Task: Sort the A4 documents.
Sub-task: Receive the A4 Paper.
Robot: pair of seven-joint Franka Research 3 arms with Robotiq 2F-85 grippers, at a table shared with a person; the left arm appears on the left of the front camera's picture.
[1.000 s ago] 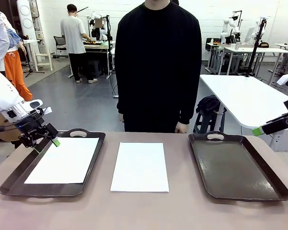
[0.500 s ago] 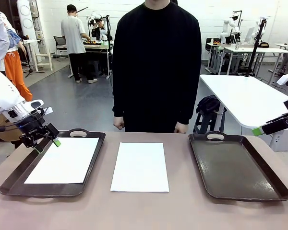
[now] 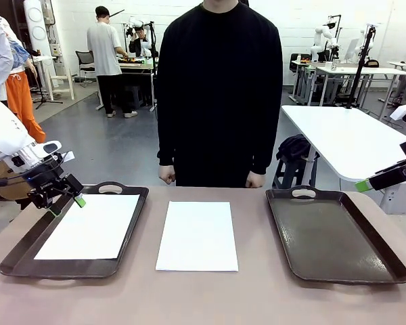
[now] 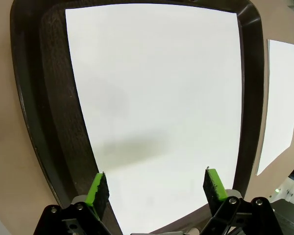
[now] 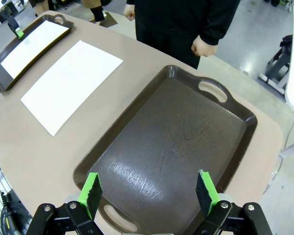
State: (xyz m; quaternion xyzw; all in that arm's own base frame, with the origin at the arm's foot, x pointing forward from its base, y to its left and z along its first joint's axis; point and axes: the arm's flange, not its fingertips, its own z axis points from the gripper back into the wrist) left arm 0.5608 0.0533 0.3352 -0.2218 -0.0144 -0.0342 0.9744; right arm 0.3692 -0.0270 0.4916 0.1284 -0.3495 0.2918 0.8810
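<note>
Both hands (image 4: 156,182) (image 5: 149,190) spread wide, middle sheet (image 3: 197,235) apparently clear of both trays' (image 3: 132,222) (image 3: 338,237) rims

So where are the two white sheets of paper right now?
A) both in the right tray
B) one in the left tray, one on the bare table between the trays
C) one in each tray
B: one sheet lies in the left tray, the other sheet on the table between the trays, and the right tray holds no paper.
</note>
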